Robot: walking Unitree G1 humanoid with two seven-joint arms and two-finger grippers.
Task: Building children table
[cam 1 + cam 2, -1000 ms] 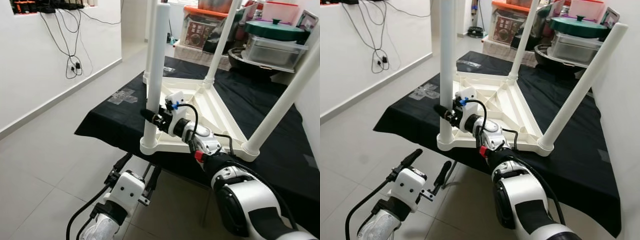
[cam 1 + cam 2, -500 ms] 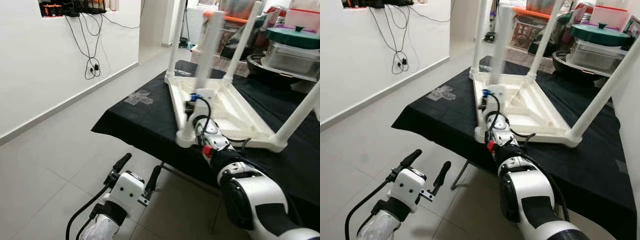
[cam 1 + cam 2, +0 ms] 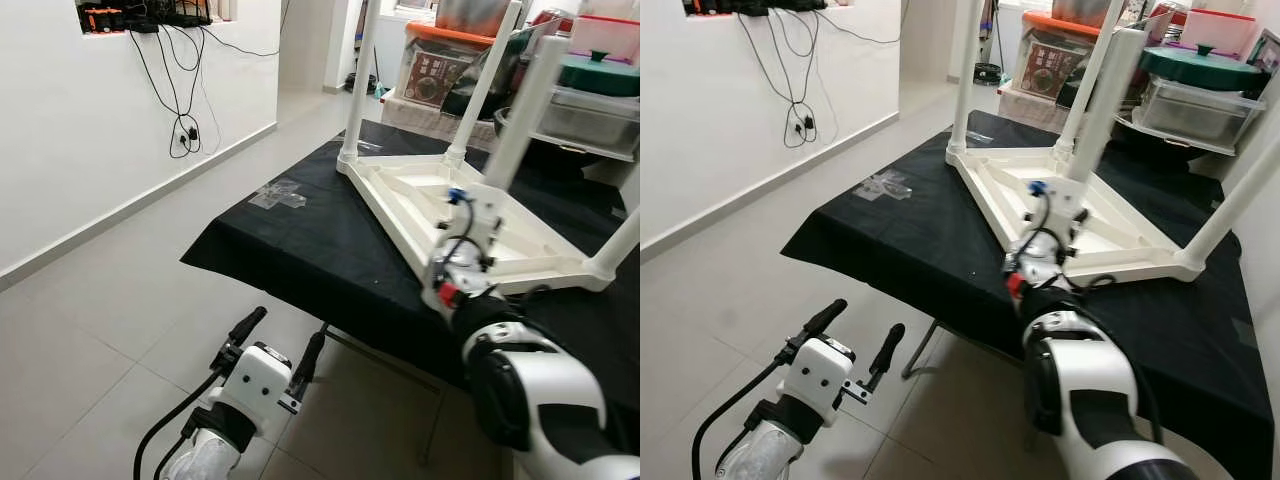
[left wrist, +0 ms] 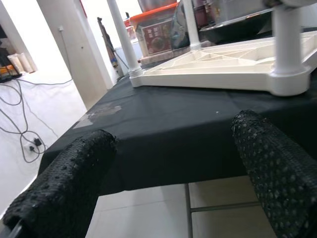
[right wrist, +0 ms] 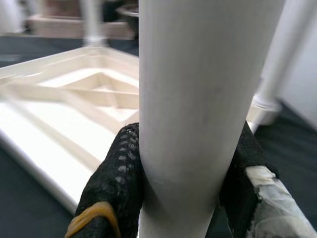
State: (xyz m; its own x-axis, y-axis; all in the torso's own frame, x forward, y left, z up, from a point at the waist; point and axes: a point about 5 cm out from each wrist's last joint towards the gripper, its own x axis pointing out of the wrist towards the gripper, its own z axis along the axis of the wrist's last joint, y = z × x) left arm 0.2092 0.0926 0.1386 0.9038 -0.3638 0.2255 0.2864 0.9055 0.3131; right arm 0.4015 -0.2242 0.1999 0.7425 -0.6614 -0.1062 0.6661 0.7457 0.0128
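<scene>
Item: white plastic children's table (image 3: pixel 1040 195), upside down on the black-covered table (image 3: pixel 890 250), top face down, legs up.

Legs: four counted, all white tubes seated in corner sockets. My right jaws (image 5: pixel 185 163) are clamped on the near leg (image 5: pixel 200 99), one black finger (image 5: pixel 116 173) on each side of it, well above the socket. My left jaws (image 4: pixel 168 163) hang apart in front of the table edge, holding nothing. Handling, as I judge it: hollow plastic, light and stiff, smooth enough to slip in a loose grip; the long legs would act as levers, so a hold close to the socket should strain the joint least. Ribbed underside offers a second hold at the rim. Behind: storage boxes and one lidded pot (image 3: pixel 1195 60); wall cables (image 3: pixel 790 70).
</scene>
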